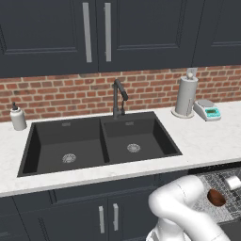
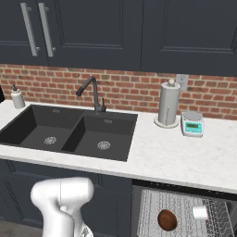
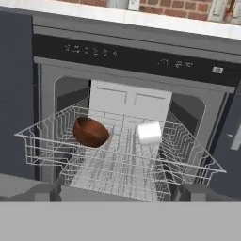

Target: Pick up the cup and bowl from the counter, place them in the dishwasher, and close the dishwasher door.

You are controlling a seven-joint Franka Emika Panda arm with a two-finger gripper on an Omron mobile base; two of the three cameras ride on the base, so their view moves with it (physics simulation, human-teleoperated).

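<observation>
Light is even and diffuse across all three rendered views, with no glare or hard cast shadows; the black sink [image 1: 101,143] basins are merely darker than the pale counter [image 1: 202,136]. Edges look soft and low in resolution rather than out of focus, with no bending at the frame borders. Just ahead of the gripper [image 3: 117,190], the wire rack [image 3: 117,164] reads crisply, though the cavity behind it seems dimmer.
</observation>
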